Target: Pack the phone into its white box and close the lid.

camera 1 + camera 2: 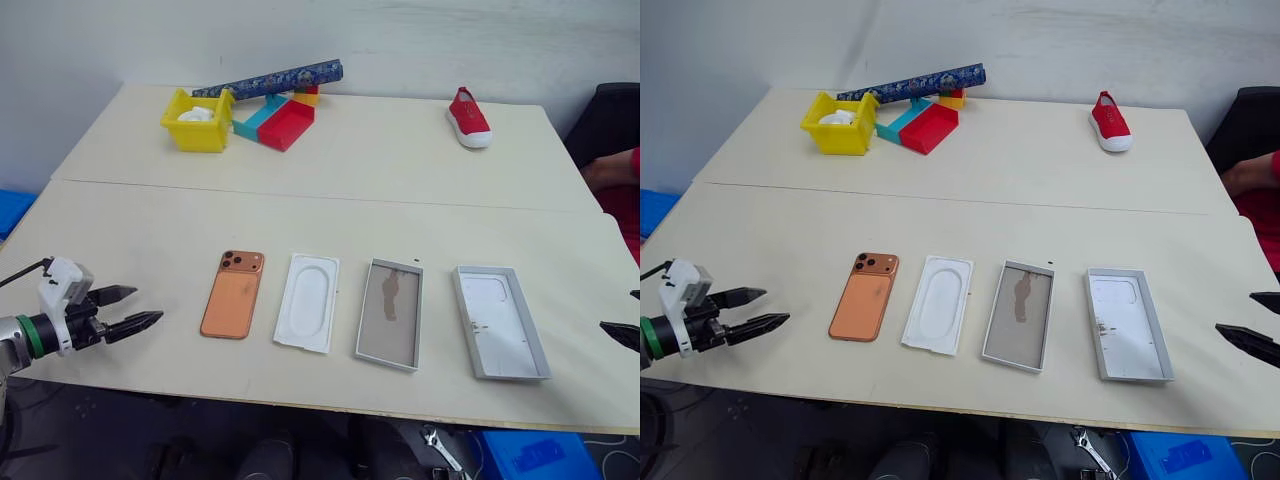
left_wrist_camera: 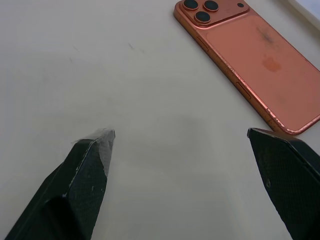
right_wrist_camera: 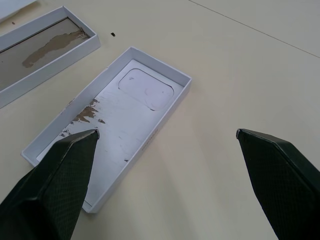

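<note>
1. The left gripper (image 1: 135,308), at the frame's lower left, is spread wide and empty, aimed at the phone (image 1: 233,293) nearby, likely for a pick.
2. The right gripper (image 3: 165,135) is equally wide and empty above the lid (image 1: 498,321).
3. The white box (image 1: 390,312) lies open at lower centre, between the insert (image 1: 308,301) and the lid, on the worktop (image 1: 150,240), ready for loading.

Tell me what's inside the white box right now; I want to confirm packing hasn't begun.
The white box holds nothing loose: only its bare grey-brown floor with a darker brown patch. The phone lies on the table, two places away, past the white insert. Nothing is hidden.
</note>
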You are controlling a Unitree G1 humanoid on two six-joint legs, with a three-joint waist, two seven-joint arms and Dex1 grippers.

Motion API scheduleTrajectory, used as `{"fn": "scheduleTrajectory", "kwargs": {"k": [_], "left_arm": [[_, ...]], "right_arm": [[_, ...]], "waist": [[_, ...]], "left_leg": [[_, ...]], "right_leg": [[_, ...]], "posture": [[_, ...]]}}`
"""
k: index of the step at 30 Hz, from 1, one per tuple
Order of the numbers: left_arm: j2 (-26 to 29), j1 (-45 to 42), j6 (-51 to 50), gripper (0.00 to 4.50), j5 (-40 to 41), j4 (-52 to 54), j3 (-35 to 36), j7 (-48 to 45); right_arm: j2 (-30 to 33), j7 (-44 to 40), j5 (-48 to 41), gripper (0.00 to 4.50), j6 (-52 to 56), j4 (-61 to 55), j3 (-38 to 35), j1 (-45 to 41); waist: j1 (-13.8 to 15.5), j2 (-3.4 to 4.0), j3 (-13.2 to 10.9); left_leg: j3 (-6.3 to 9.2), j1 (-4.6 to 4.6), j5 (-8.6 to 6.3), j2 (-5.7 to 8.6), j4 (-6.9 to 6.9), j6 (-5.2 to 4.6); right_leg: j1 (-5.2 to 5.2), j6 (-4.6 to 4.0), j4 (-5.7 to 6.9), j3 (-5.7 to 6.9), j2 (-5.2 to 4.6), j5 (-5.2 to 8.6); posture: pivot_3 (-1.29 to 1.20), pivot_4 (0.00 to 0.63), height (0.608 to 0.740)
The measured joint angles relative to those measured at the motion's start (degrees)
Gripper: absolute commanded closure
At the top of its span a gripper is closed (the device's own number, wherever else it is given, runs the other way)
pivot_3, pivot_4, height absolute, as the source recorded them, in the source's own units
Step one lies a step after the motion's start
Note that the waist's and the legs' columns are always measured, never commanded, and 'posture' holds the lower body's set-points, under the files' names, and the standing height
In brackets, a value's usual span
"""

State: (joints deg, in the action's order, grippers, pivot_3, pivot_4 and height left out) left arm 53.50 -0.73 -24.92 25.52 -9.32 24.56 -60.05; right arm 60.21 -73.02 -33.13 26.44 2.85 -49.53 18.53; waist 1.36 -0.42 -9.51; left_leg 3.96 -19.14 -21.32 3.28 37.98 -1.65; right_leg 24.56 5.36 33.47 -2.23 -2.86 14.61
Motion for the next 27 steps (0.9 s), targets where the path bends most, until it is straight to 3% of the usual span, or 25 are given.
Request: {"fn": "scheduleTrajectory", "kwargs": {"k": [27], "left_arm": [[-0.6,-1.7,-2.8,0.03,0.1,-0.1,-1.5,1.0]], "right_arm": [[-0.1,3.1,0.1,0.0,1.4,-3.7,-0.2,-0.7]], "waist": [[0.0,-0.01,0.0]], "left_leg": [[0.0,0.01,0.02,0.0,0.01,0.03]], "right_leg": [[0.0,0.02,0.04,0.0,0.02,-0.01]], "posture": [[0.0,0.15,0.74]]}}
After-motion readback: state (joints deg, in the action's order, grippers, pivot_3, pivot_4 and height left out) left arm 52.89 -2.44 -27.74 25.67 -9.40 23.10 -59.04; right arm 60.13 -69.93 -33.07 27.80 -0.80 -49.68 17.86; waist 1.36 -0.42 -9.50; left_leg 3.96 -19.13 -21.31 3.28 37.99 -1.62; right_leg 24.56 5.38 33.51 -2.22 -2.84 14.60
